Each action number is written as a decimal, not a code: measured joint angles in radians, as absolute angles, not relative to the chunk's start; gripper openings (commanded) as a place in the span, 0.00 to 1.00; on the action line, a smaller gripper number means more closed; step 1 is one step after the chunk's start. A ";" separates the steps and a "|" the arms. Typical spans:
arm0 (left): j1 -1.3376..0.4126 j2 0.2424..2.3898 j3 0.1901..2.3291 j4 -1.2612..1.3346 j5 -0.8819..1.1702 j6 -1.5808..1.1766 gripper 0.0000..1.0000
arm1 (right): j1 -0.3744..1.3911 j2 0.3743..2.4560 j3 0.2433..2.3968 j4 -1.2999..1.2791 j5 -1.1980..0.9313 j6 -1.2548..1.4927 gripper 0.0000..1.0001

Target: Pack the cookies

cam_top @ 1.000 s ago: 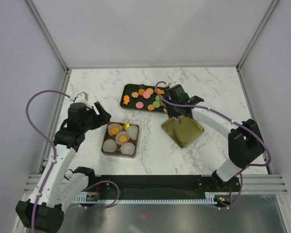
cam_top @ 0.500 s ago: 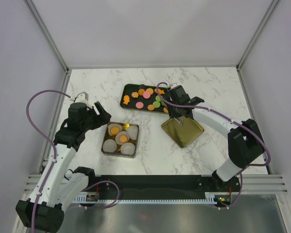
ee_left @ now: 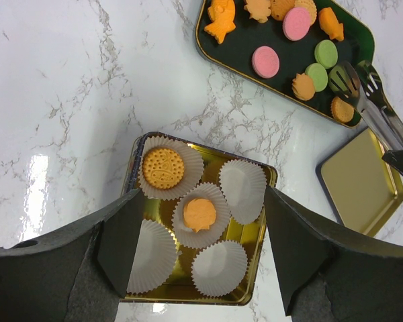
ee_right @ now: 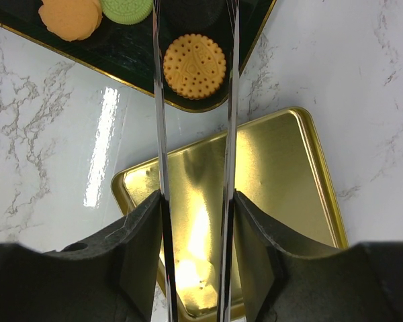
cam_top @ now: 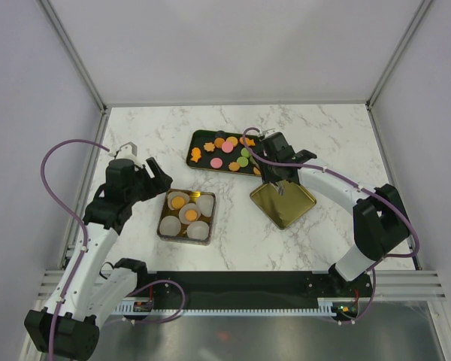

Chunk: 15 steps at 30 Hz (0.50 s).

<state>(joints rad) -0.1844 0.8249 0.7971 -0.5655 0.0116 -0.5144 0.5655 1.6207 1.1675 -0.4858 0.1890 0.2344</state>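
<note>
Several orange, pink and green cookies (cam_top: 228, 147) lie on a black tray (cam_top: 198, 167). My right gripper (ee_right: 195, 228) is shut on metal tongs (ee_right: 160, 134). The tong arms stand apart on either side of a round orange cookie (ee_right: 194, 66) at the tray's near corner. My left gripper (ee_left: 201, 248) is open and empty above a gold tin (ee_left: 272, 176) of white paper cups. Two cups hold orange cookies, one a dotted round one (ee_left: 163, 168), the other a plain one (ee_left: 199, 214). The other three cups are empty.
A gold lid (cam_top: 283, 203) lies upside down under my right gripper, next to the tray. The tin (cam_top: 186, 214) sits left of it on the marble table. Grey walls close in the table on three sides.
My right gripper with the tongs has shifted very slightly. The left arm and the cookies have not moved.
</note>
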 measured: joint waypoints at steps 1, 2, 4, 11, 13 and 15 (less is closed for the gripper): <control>-0.184 0.825 0.797 -0.566 0.011 -0.514 0.80 | 0.566 1.621 1.168 -0.486 0.189 0.234 0.52; -0.184 0.825 0.797 -0.566 0.012 -0.514 0.80 | 0.566 1.621 1.168 -0.486 0.189 0.234 0.52; -0.184 0.825 0.797 -0.566 0.012 -0.514 0.80 | 0.566 1.621 1.167 -0.486 0.189 0.234 0.52; -0.184 0.825 0.797 -0.566 0.011 -0.514 0.80 | 0.566 1.621 1.166 -0.486 0.188 0.234 0.46; -0.184 0.825 0.797 -0.566 0.012 -0.514 0.80 | 0.566 1.621 1.166 -0.486 0.188 0.234 0.42; -0.184 0.827 0.797 -0.565 0.012 -0.514 0.80 | 0.566 1.621 1.165 -0.486 0.187 0.231 0.40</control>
<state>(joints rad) -0.1841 0.8272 0.7971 -0.5652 0.0120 -0.5144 0.5655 1.6207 1.1652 -0.4862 0.1871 0.2306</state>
